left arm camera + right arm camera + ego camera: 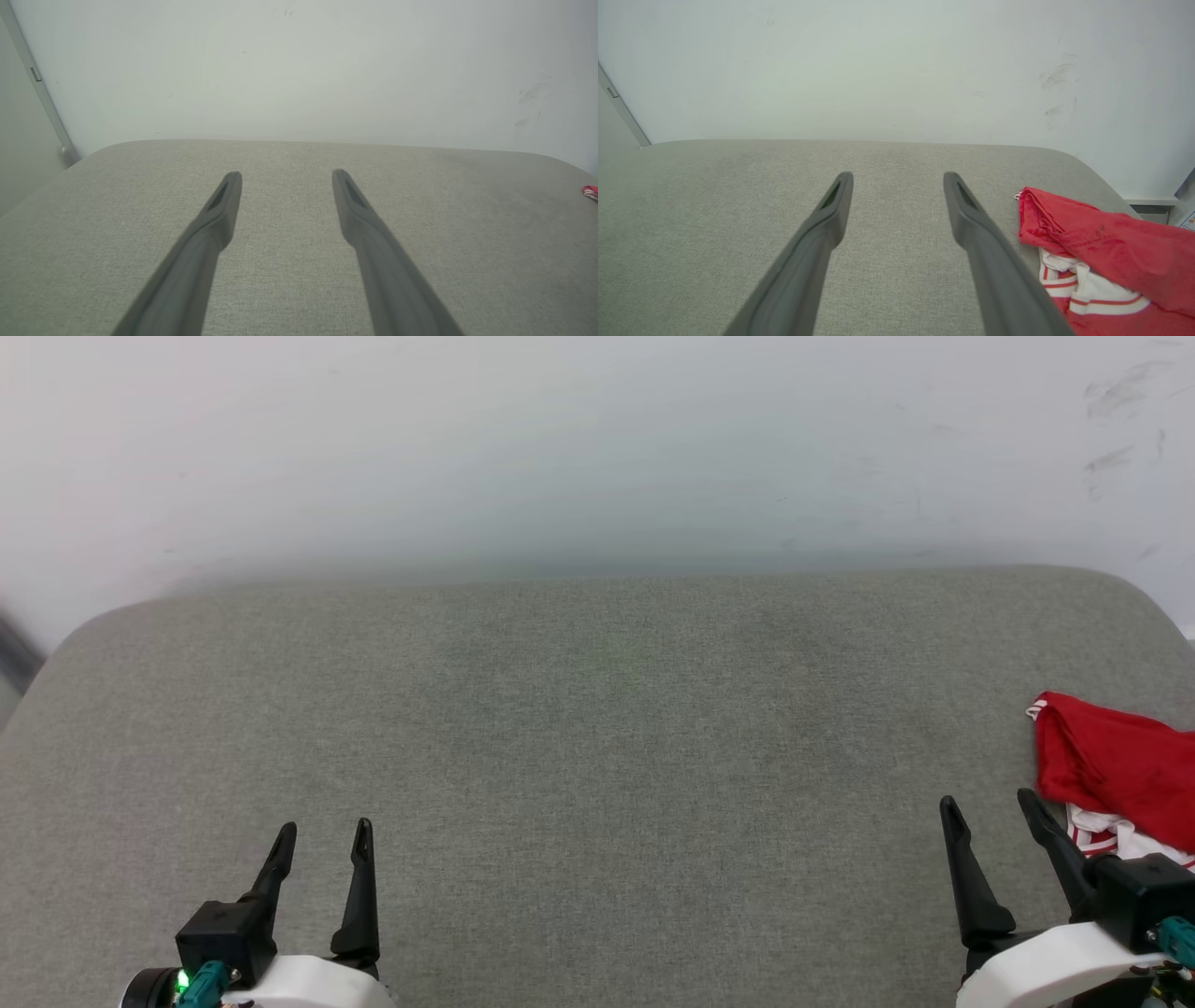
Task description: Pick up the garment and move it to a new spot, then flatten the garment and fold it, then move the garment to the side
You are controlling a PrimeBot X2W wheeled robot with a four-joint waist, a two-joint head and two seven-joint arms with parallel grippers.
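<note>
The garment is a crumpled red jersey with white, red-striped trim, lying at the far right edge of the grey cushioned surface. The right wrist view has the garment just right of my fingers, apart from them. My right gripper stands open at the lower right, its right finger close beside the cloth, nothing between the fingers. Far from the garment, my left gripper is open at the lower left over bare fabric. In the left wrist view a sliver of the garment shows at the right edge, beyond my left gripper.
A white wall with scuff marks rises right behind the surface. The surface has rounded back corners and drops off at left and right. A grey vertical strip runs down the wall at the far left.
</note>
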